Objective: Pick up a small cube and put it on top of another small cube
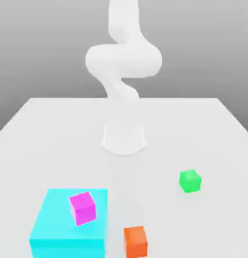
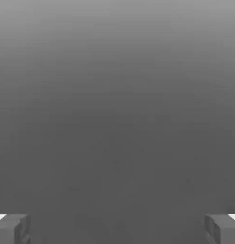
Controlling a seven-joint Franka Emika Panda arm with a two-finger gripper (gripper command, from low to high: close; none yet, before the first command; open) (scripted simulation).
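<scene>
Sitting nearest in the exterior view, the orange cube (image 1: 135, 242) rests on the white table (image 1: 211, 146) at about 6 o'clock, just beside the cyan block (image 1: 50, 221). Block lies at 7 o'clock, large and flat. Magenta cube (image 1: 83, 207) stands on top of it, tilted, toward the block's 3 o'clock side. Green cube (image 1: 190, 181) at 4 o'clock, well apart from the others. Farther back, the arm's round base (image 1: 124, 139) near centre; white arm (image 1: 123, 60) rises toward 12 o'clock. Gripper (image 2: 117, 228): fingertips (image 2: 12, 228) spread wide, nothing between them.
</scene>
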